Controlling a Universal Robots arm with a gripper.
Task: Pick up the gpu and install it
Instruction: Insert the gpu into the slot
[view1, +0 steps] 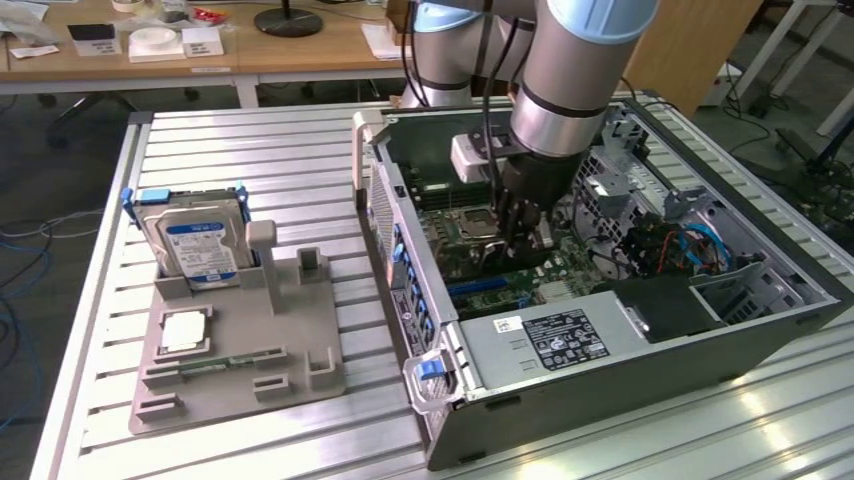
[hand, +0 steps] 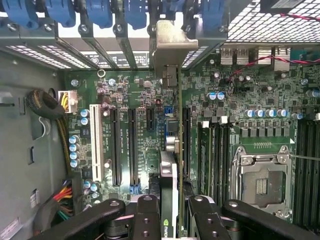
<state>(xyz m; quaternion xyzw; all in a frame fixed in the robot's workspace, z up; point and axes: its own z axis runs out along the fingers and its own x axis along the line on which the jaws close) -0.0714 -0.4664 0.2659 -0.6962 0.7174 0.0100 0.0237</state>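
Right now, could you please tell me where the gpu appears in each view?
Exterior view: the gpu hangs under the gripper inside the open case.
Wrist view: the gpu stands edge-on between the fingers, silver bracket toward the slot wall.
Shared landmark: the CPU socket beside it.

From where I sit, the holder tray (view1: 240, 385) lies on the table (view1: 240, 150) toward the exterior view's left, with the open computer case (view1: 747, 330) beside it toward the right. The hard drive (view1: 198, 245) stands upright at the tray's far end, a square chip (view1: 183, 333) lies in front of it, and the memory stick (view1: 220, 367) lies nearer still. The arm (view1: 574, 70) reaches down into the case, where my gripper (hand: 172, 220) straddles the gpu (hand: 169, 185), which stands on edge over the motherboard (hand: 145, 135). The card's bracket (hand: 172, 42) is at the case's rear wall, with the processor socket (hand: 262, 182) on one side of the card and the long expansion slots (hand: 116, 145) on the other.
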